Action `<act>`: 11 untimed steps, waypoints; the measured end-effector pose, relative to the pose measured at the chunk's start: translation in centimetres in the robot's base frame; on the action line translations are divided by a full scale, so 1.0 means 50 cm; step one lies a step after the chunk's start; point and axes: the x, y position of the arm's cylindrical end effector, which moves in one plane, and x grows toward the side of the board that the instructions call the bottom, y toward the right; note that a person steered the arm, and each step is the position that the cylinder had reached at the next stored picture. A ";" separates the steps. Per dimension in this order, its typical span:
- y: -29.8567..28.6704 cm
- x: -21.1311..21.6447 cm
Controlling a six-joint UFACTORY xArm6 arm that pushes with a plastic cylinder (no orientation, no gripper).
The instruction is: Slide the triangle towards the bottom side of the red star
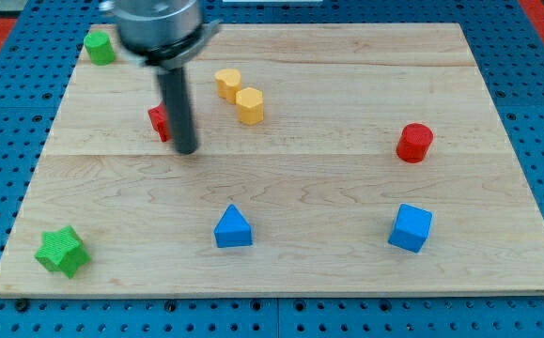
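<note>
Currently my tip (pixel 186 150) sits down on the wooden board (pixel 347 188) in the upper left-centre of the frame, just right of a red block (pixel 160 121) that the rod largely hides. Shape unclear from what shows; judged to be the red star, since the only other red piece is a cylinder.

- Tip looks to touch or nearly touch that red block; contact cannot be confirmed.
- Blue triangle (pixel 233 227), the piece to move: lower centre of the frame, well apart from the tip and below and right of the red block. Nothing stands between them.
- The tip is on the wrong side for the push. Likely it must go round to the triangle's lower right, then drive it up and left to stop under the star.
- Pincer: none on this rig, only the bare rod, so there is nothing to be apart or together.
- Rod upright, dark, its grey housing blurred at the top edge.

Bystanders: yellow pair (pixel 240 96) upper centre, touching; red cylinder (pixel 414 143) right; blue cube (pixel 411 228) lower right; green star (pixel 62 251) lower left; green block (pixel 100 46) upper left corner.
</note>
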 end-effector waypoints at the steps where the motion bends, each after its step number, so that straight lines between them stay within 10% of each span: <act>1: -0.105 -0.066; 3: 0.040 -0.111; 5: -0.038 0.222; 6: 0.105 0.314; 11: 0.192 0.117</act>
